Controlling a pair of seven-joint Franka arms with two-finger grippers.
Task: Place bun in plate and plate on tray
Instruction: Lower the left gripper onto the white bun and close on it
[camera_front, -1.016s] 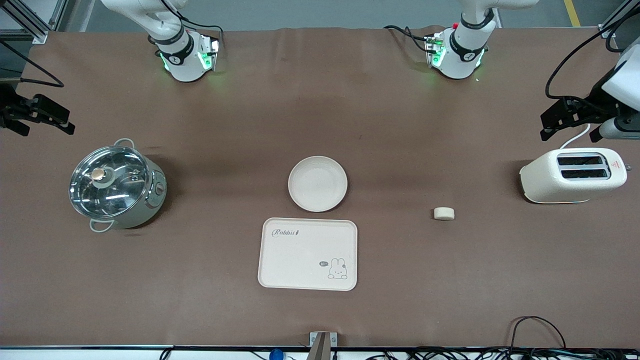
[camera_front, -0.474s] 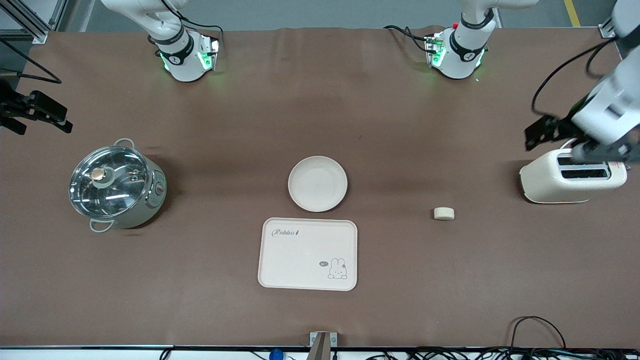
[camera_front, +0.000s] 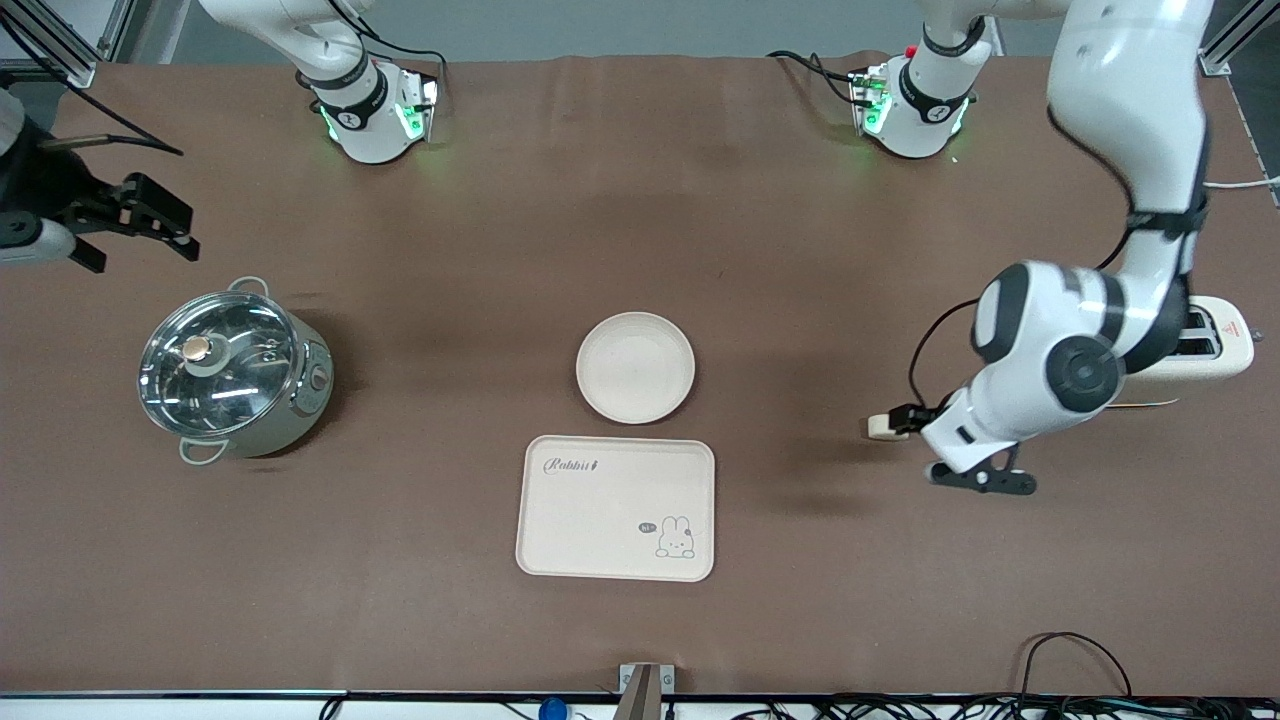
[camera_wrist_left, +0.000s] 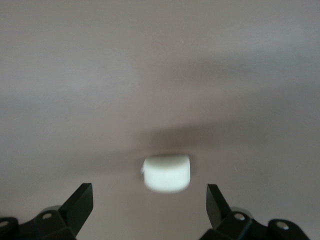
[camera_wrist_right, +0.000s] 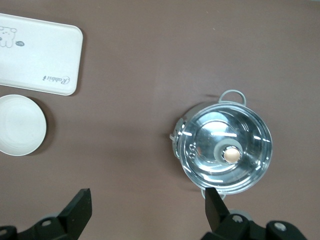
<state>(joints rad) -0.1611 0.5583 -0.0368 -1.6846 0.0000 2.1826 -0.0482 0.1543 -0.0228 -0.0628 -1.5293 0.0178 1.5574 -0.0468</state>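
Note:
The bun (camera_front: 880, 427) is a small pale cylinder on the brown table toward the left arm's end, partly covered by the left hand. My left gripper (camera_front: 935, 445) is still well above it, open and empty. In the left wrist view the bun (camera_wrist_left: 167, 173) lies just ahead of the gap of the left gripper (camera_wrist_left: 148, 199), touching neither finger. The round plate (camera_front: 635, 367) is empty at mid-table. The tray (camera_front: 615, 508) with the "Rabbit" print lies just nearer the camera than the plate. My right gripper (camera_front: 175, 228) hangs open and empty over the table at the right arm's end.
A lidded steel pot (camera_front: 232, 372) stands at the right arm's end; it also shows in the right wrist view (camera_wrist_right: 227, 150), with the tray (camera_wrist_right: 37, 55) and plate (camera_wrist_right: 20, 125). A cream toaster (camera_front: 1215, 345) stands at the left arm's end, partly hidden by the left arm.
My left arm has swung from above the toaster down toward the bun. My right gripper has shifted a little toward the table's middle. Bun, plate and tray have not moved.

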